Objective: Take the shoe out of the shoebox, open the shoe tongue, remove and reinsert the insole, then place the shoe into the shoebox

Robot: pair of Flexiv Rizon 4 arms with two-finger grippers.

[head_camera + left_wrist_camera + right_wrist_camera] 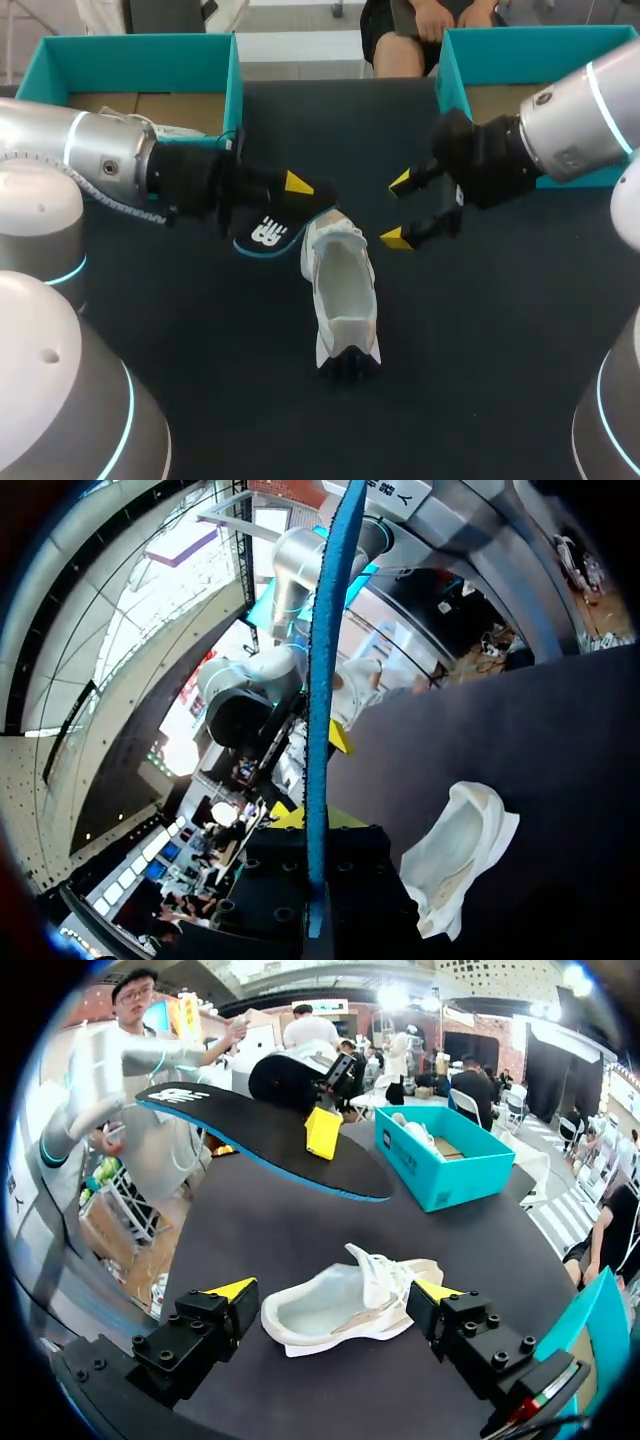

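Left gripper [296,192] is clamping the insole [265,236] above the table [480,360], while the shoe [340,290] is lying outside both boxes.
The white shoe is sitting upright near the table's middle, with the black, blue-edged insole hanging just beside one end. The right gripper [403,210] is hovering just beside the shoe, fingers spread and gripping nothing. The left box [140,50] and right box [520,45] are sitting at the far edge.
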